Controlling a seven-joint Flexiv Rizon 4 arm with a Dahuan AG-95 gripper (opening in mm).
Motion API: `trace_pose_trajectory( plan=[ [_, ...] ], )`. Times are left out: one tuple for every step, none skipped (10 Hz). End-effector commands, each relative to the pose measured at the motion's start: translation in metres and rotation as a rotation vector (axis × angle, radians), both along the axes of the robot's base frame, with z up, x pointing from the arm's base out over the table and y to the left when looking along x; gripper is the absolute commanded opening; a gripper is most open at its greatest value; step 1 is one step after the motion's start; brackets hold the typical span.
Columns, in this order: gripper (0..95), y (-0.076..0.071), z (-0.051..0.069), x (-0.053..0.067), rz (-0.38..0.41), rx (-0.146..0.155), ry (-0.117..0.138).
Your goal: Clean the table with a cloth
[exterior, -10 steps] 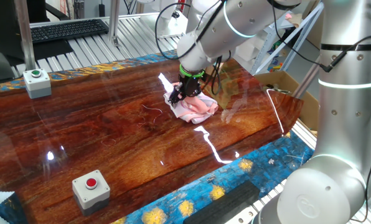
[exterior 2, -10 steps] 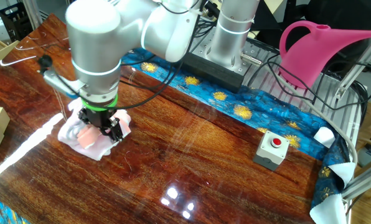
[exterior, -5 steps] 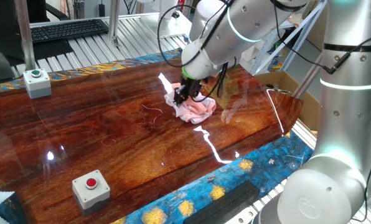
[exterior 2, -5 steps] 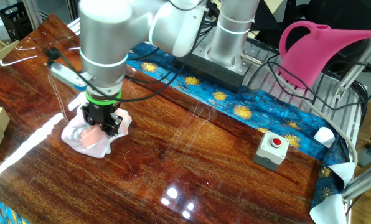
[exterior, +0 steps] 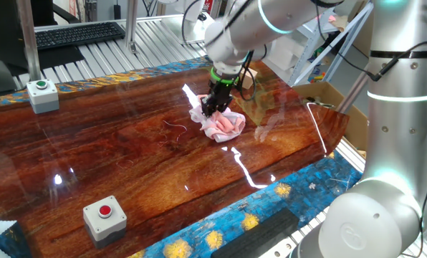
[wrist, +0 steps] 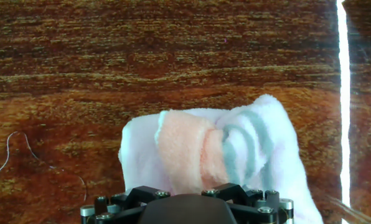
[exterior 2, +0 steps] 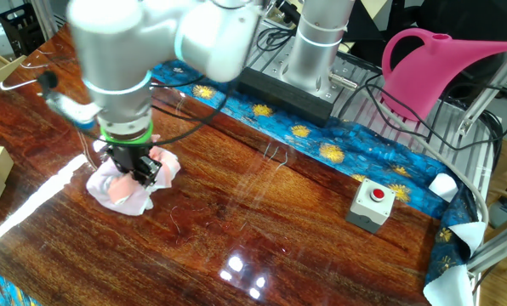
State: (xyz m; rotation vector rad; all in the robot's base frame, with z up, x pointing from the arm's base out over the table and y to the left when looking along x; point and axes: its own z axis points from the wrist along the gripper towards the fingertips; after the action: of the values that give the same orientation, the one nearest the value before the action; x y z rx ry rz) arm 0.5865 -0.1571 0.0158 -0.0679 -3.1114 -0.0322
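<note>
The pale pink and white cloth [exterior: 224, 123] lies bunched on the glossy reddish-brown table [exterior: 113, 150], toward its far right part. My gripper [exterior: 212, 107] points down and is shut on the cloth's far-left folds, pressing it to the wood. In the other fixed view the gripper [exterior 2: 134, 168] sits on top of the cloth [exterior 2: 122, 189]. The hand view shows the cloth [wrist: 204, 152] filling the lower middle, on the table [wrist: 111, 74]; the fingertips are hidden behind the gripper body.
A grey box with a red button [exterior: 104, 216] stands near the front edge, and one with a green button [exterior: 41, 93] at the back left. Thin hairs or threads [exterior: 172, 127] lie on the wood left of the cloth. A pink watering can [exterior 2: 458, 72] stands off the table.
The gripper has stayed at the same place on the table, and the wrist has turned; the cloth is bunched tighter.
</note>
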Motion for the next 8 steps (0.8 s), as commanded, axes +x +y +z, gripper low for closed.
trace_pose_trajectory(
  plan=[
    [0.0, 0.0084, 0.0115, -0.0037, -0.026, 0.013, 0.020],
    [0.0, 0.0087, 0.0116, -0.0037, -0.022, 0.014, 0.019],
    [0.0, 0.0087, 0.0116, -0.0037, -0.022, 0.016, 0.018],
    [0.0, 0.0094, 0.0119, -0.0036, -0.022, 0.018, 0.012],
    [0.0, 0.0101, 0.0124, -0.0036, -0.023, 0.024, 0.010],
    [0.0, 0.0115, 0.0135, -0.0035, -0.024, 0.029, 0.008],
    [0.0, 0.0129, 0.0145, -0.0034, -0.025, 0.028, 0.006],
    [0.0, 0.0148, 0.0157, -0.0034, -0.026, 0.028, 0.004]
  ],
)
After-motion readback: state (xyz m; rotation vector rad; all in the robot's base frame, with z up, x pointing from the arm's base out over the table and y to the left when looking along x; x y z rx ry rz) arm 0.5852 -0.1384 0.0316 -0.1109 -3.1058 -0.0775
